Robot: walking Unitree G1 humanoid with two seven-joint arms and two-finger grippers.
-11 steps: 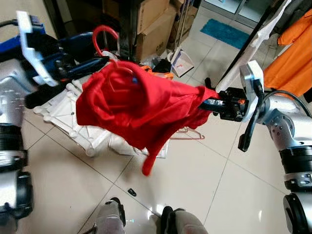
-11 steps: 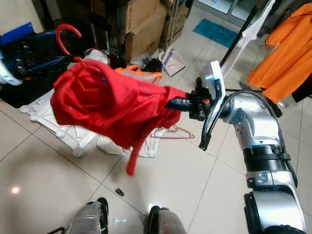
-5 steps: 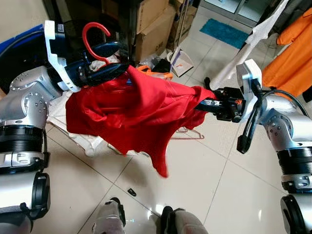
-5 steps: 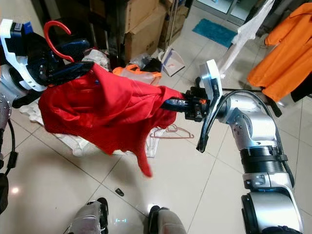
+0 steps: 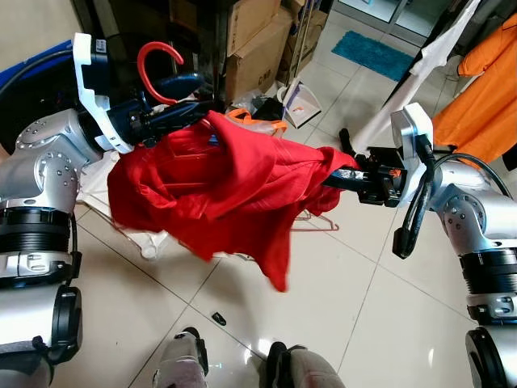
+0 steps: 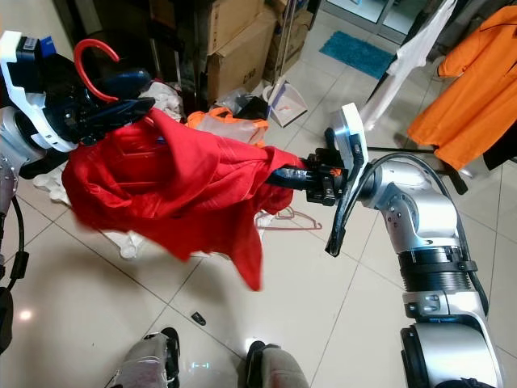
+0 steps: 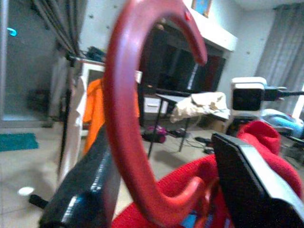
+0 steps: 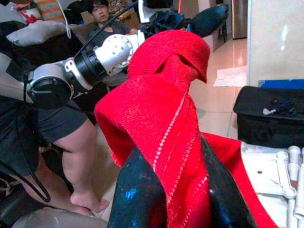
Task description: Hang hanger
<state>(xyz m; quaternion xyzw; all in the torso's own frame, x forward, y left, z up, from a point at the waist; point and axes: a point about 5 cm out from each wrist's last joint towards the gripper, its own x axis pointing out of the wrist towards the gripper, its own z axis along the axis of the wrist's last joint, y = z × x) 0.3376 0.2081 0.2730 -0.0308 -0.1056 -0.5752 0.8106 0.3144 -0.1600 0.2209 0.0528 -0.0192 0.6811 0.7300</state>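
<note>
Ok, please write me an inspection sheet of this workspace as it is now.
Surface: pale tiled floor.
Job's things: red hanger, hook up, carrying a red shirt.
Clutter: white rack, spare hanger, cardboard boxes, teal mat.
Grippers: left gripper open around the hanger below its hook; right gripper shut on the shirt's edge.
Cables: black cable on the right arm.
Surroundings: orange garment; a person seated nearby.

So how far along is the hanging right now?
Done: the red garment is on the red hanger.
In hand: left gripper is open around the hanger's neck; right gripper pinches a sleeve.
Left: the hook is free in the air, not on any rail.
</note>
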